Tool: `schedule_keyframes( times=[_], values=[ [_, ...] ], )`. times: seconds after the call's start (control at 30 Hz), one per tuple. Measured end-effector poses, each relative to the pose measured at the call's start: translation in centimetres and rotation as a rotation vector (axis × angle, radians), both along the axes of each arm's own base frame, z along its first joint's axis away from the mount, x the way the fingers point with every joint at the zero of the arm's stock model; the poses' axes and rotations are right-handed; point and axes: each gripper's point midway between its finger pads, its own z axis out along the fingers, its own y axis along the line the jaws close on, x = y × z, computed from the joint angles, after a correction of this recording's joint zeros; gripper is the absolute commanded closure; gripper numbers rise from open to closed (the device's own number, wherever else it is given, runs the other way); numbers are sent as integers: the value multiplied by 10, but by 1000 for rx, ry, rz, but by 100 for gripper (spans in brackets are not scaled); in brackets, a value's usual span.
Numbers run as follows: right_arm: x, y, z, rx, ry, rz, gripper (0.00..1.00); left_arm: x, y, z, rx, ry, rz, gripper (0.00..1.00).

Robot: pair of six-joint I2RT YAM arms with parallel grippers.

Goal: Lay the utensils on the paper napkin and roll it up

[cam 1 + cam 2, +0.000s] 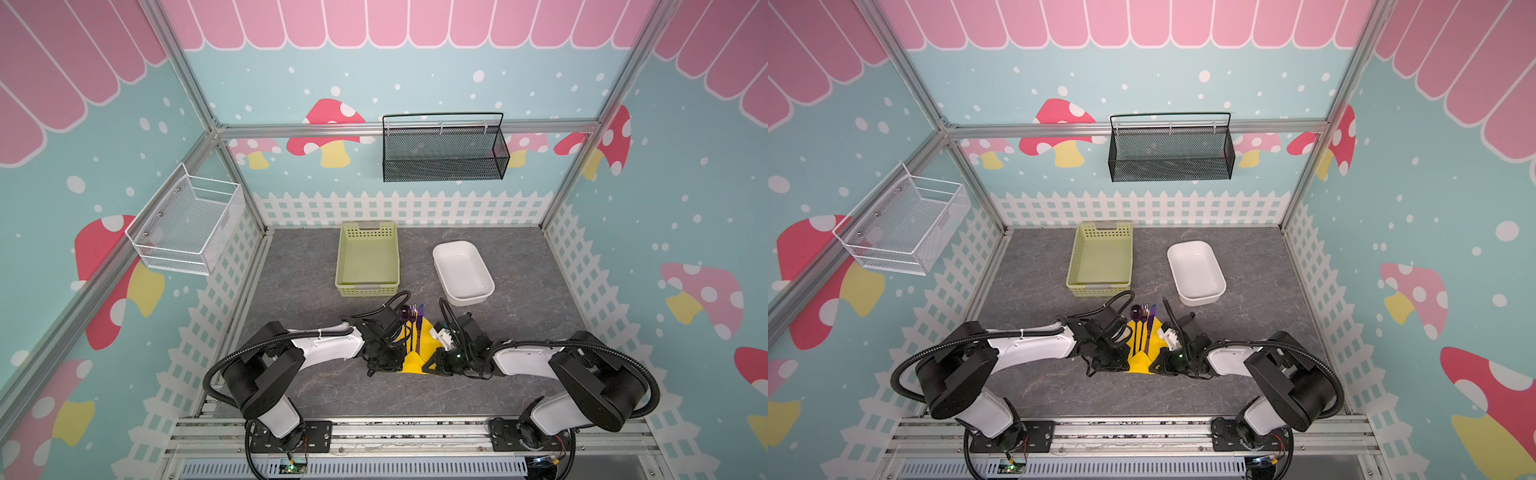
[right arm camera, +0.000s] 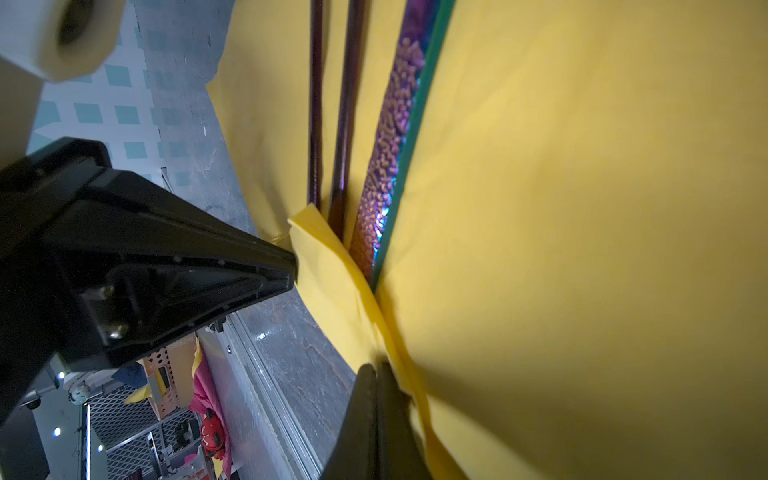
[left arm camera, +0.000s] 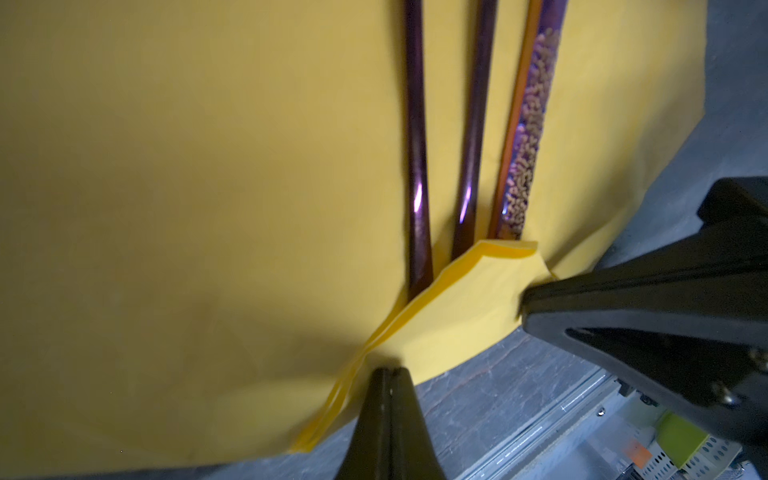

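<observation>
Left fingers (image 3: 384, 419) and right fingers (image 2: 365, 419) both clamp tight on the paper napkin (image 1: 415, 363) — one corner folded over the handle ends of the utensils (image 3: 417, 166) — lying on the worktop (image 1: 307, 270) just on the robot's side of the green basket (image 1: 368, 286).

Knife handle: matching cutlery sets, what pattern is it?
Knife handle: pebbled iridescent purple-blue, clearest in the right wrist view.
</observation>
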Motion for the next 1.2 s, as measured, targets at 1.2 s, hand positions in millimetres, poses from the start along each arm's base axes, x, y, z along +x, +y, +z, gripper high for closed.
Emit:
schedule_keyframes(
  times=[1.2],
  values=[
    [0,-4,2,-3,9,2,100,12,-7,30,-19,-51,-32,100]
  ],
)
